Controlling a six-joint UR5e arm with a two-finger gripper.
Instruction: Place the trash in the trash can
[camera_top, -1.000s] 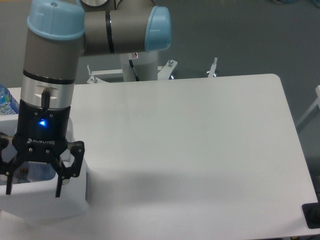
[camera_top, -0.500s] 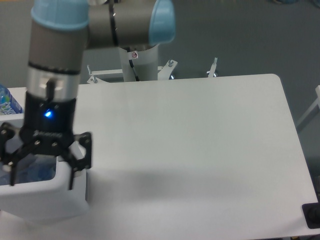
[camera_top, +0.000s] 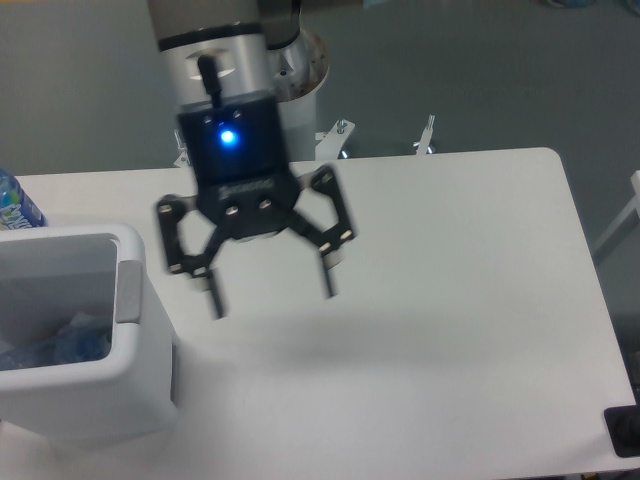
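Camera view: claw (camera_top: 270, 292) wide open, empty, mid-frame; bottle (camera_top: 60, 340) lies in the bin (camera_top: 135, 290) lower left, so lift clear.

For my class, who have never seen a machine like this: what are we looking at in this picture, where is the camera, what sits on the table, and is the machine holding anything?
This is a robot arm ending in a two-finger gripper, a claw for picking things up. The one picture comes from a fixed camera looking down at a white table. The gripper hangs above the table with its fingers spread open and nothing between them. At the left stands a white trash can with a grey patch on its rim. Inside it lies crinkled clear plastic with some blue, probably a bottle, though it is too blurred to be sure. Behind the can, at the left edge, part of a blue-labelled water bottle shows.
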